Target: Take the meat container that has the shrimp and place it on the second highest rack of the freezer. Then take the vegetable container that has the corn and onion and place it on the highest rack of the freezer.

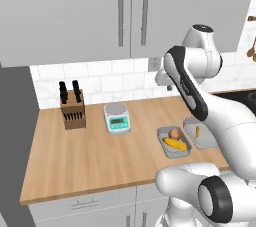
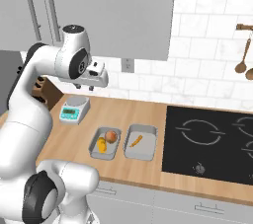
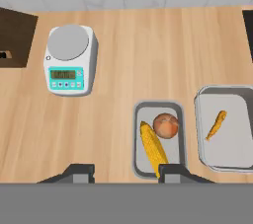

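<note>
Two grey trays lie side by side on the wooden counter. The vegetable container (image 3: pixel 176 155) (image 1: pixel 167 152) (image 2: pixel 109 153) holds the yellow corn (image 3: pixel 154 148) (image 1: pixel 175 144) and the round onion (image 3: pixel 166 125) (image 2: pixel 111 136). Right of it, the meat container (image 3: pixel 232 145) (image 2: pixel 144 150) holds the small orange shrimp (image 3: pixel 216 125) (image 2: pixel 136 140) (image 1: pixel 197 131). My arm partly covers the meat container in the left base view. My gripper (image 3: pixel 127 172) (image 2: pixel 84 87) hangs high above the counter, open, with nothing between its fingers. The freezer racks are out of view.
A white kitchen scale (image 3: pixel 69 60) (image 1: pixel 117 118) and a knife block (image 1: pixel 73 108) stand left of the trays. A black cooktop (image 2: pixel 212 144) lies to the right. Grey wall cabinets (image 1: pixel 130 11) hang overhead. A tall grey panel (image 1: pixel 15 146) ends the counter's left side; I cannot tell if it is the freezer.
</note>
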Tool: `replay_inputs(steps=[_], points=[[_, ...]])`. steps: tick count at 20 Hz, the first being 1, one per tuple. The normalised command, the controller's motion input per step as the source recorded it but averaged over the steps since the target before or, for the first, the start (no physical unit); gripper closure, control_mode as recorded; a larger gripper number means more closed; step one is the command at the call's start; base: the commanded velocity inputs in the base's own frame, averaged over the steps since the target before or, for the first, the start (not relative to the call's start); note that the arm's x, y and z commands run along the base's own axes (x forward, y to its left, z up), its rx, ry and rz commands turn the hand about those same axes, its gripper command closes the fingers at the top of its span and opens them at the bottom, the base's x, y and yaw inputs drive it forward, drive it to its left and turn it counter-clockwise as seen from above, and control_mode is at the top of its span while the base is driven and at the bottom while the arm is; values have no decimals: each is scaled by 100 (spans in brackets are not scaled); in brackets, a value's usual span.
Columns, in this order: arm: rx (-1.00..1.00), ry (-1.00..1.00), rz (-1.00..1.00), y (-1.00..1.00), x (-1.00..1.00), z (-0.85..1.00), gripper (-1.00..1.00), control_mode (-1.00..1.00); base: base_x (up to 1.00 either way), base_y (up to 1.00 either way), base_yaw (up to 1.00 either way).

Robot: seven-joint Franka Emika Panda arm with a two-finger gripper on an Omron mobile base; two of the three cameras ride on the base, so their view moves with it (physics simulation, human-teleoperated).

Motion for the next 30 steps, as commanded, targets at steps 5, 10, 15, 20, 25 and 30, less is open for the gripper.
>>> replay_inputs(steps=[5, 10, 15, 20, 25, 30], points=[[-6, 7, -3, -24, -11, -42, -100, -100, 0, 0, 0], [-9, 12, -62, -49, -3, -100, -100, -100, 0, 0, 0], [12, 11, -61, -93, 8, -78, -100, -100, 0, 0, 0], [7, 23, -37, -94, 23, -79, -100, -100, 0, 0, 0], [15, 23, -17, -76, 2, -73, -100, -100, 0, 0, 0], [11, 2, -13, -24, 3, -37, -100, -100, 0, 0, 0]])
